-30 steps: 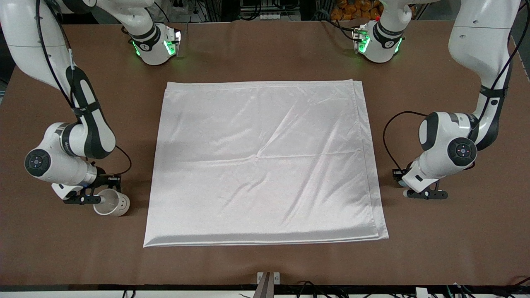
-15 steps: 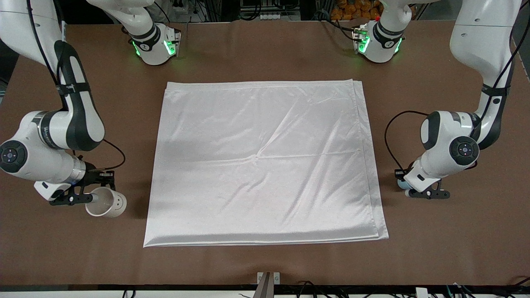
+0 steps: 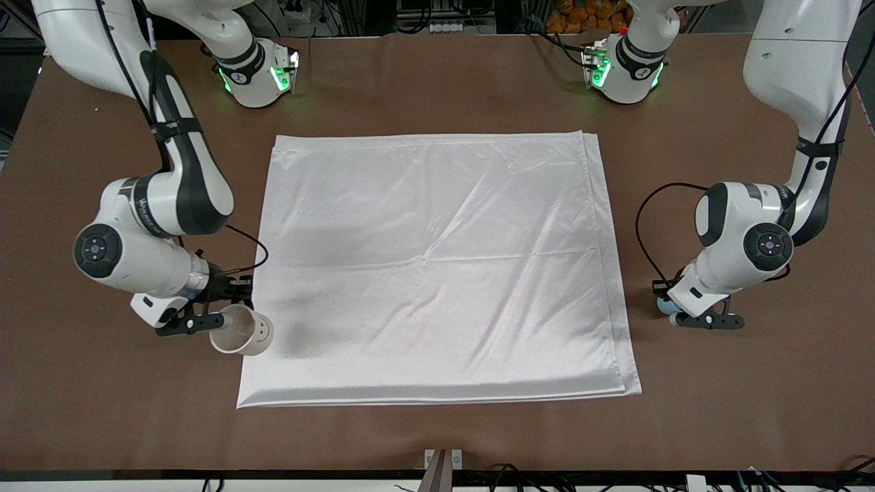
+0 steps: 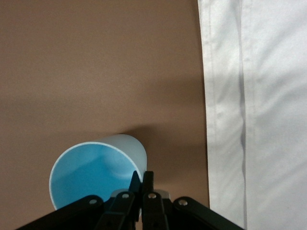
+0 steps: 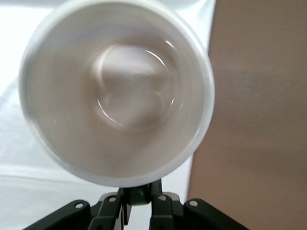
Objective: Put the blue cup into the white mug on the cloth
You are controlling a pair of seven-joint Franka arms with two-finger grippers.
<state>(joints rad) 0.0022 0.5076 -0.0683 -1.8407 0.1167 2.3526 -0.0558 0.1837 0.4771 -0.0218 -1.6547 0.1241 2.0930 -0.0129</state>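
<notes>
Holding the white mug (image 3: 240,331) by its rim, the right gripper (image 3: 205,318) is at the lower left of the front view, with the mug in the air over the edge of the cloth (image 3: 437,266). In the right wrist view the mug (image 5: 115,91) fills the frame, round and off-white, empty inside; a faint face shows on its side in the front view. It is probably ceramic — stiff, rather heavy, and it could break if it is set down hard. A pinch on the rim wall seems enough, but the glaze may be slippery.

At the right middle of the front view, the left gripper (image 3: 704,318) is low at the table, just beside the cloth edge, and its jaws are closed on the rim of the blue cup (image 4: 96,175). The cup looks light-blue outside and brighter blue inside, tapered, without handle. It is likely light and thin — easy to lift, but it could tip or slide in a narrow grip.

The cloth is shiny, white and soft, so the mug may stand a little unsteady on its creases.
</notes>
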